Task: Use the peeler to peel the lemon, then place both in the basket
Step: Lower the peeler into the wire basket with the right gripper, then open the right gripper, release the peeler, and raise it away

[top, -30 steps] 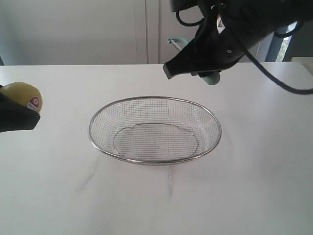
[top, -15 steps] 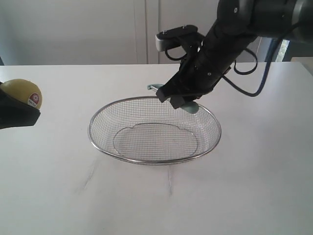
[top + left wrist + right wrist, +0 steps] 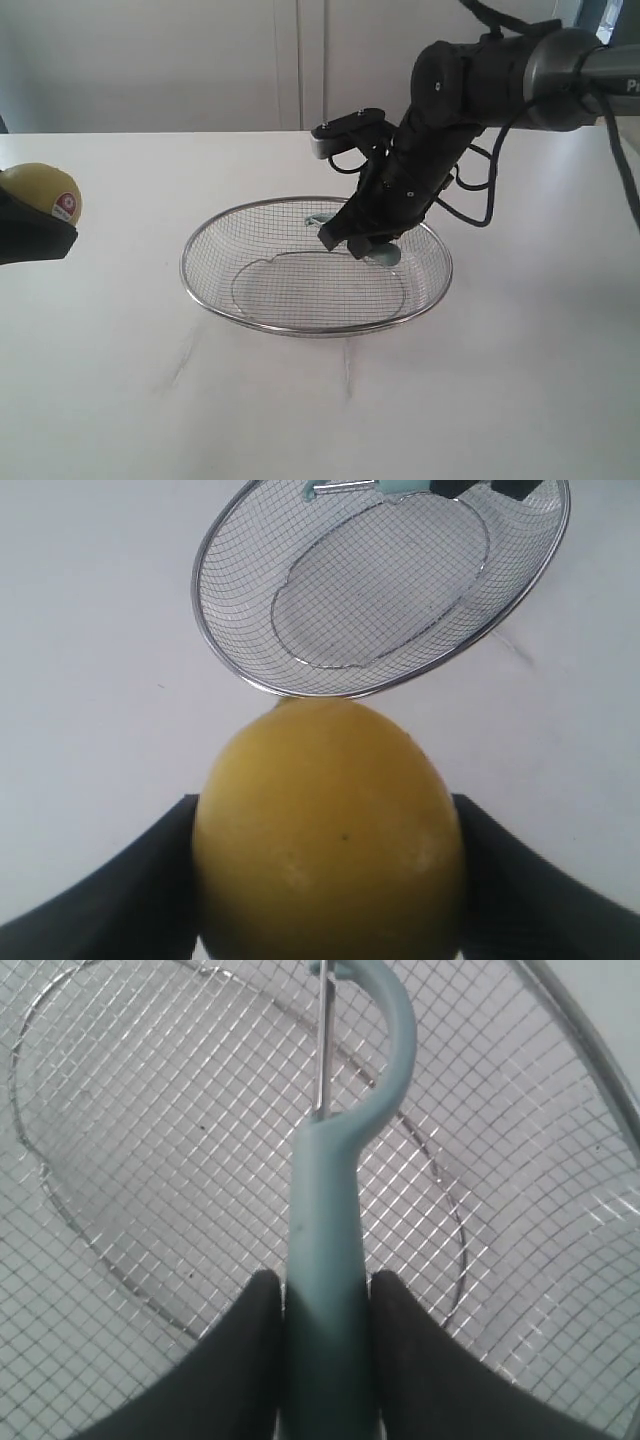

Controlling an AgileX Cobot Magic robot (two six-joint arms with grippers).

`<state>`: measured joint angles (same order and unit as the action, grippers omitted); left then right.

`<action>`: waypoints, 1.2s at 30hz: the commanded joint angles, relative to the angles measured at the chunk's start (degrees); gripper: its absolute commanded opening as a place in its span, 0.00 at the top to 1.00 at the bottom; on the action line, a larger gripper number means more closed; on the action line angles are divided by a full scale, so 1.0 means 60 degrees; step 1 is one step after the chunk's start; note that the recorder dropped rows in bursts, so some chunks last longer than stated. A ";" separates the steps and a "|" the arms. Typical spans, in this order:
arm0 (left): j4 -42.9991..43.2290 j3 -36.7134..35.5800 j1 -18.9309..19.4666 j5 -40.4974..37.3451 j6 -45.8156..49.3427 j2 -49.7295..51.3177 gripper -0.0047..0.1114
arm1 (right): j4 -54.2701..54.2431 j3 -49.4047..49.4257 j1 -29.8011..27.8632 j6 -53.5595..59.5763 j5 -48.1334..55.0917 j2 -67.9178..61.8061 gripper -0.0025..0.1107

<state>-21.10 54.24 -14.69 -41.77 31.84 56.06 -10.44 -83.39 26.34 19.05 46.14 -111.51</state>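
Teal plastic sits pinched between the two black fingers of the right gripper (image 3: 362, 243), which is clamped on the handle of the peeler (image 3: 322, 1260). The looped head and thin metal blade point out over the mesh. The arm is lowering over the middle of the basket (image 3: 183, 270), bringing the tool down toward the wire floor, probably so it can be let go without a drop or a bounce. Whether it already touches the mesh cannot be told. The left gripper (image 3: 328, 870) waits well apart at the table's (image 3: 500, 400) left edge, its fingers pressed against both flanks of the lemon (image 3: 40, 190), likely holding it clear until the basket is free. The lemon is round and pale yellow with a smooth, faintly pitted rind. A red-and-white sticker (image 3: 67, 205) faces the basket, and the sides in view show no stripped patch.
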 commanded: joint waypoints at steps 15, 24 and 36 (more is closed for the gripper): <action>-0.0190 0.0090 -0.0049 0.0015 -0.0064 -0.0110 0.96 | 0.0165 -0.0079 -0.0067 -0.0035 0.0086 -0.0775 0.98; -0.0190 0.0090 -0.0049 0.0015 -0.0064 -0.0110 0.96 | 0.0147 -0.0079 -0.0067 -0.0208 0.0085 -0.0779 0.76; -0.0189 0.0090 -0.0049 -0.0004 -0.0064 -0.0110 0.96 | 0.0147 -0.0096 -0.0067 -0.0208 0.0011 -0.0717 0.47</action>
<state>-21.10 54.24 -14.69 -41.77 31.84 56.06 -9.76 -83.48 26.34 18.04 46.31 -116.32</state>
